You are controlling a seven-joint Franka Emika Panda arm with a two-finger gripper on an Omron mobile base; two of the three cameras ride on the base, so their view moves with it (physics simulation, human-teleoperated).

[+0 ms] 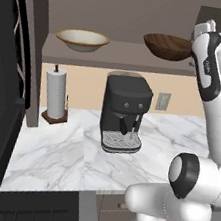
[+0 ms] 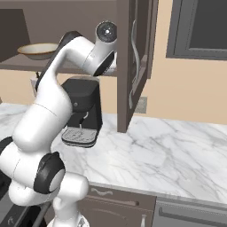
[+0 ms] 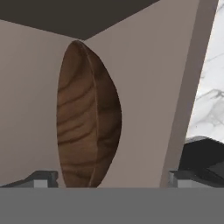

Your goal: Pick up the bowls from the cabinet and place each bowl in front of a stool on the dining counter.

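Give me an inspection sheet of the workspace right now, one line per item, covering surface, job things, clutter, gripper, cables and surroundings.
Surface: white marble counter below the cabinet.
Job's things: wooden bowl and cream bowl both upright on the cabinet shelf, apart from each other.
Clutter: coffee machine; paper towel roll on its stand.
Grippers: gripper open, raised at shelf height facing the wooden bowl, holding nothing.
Cables: nothing seen.
Surroundings: open cabinet door; wall outlet; window.

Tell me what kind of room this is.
A home kitchen, most likely: a coffee machine and paper towel roll stand on a marble counter, and two bowls, cream and wooden, sit on a cabinet shelf above.
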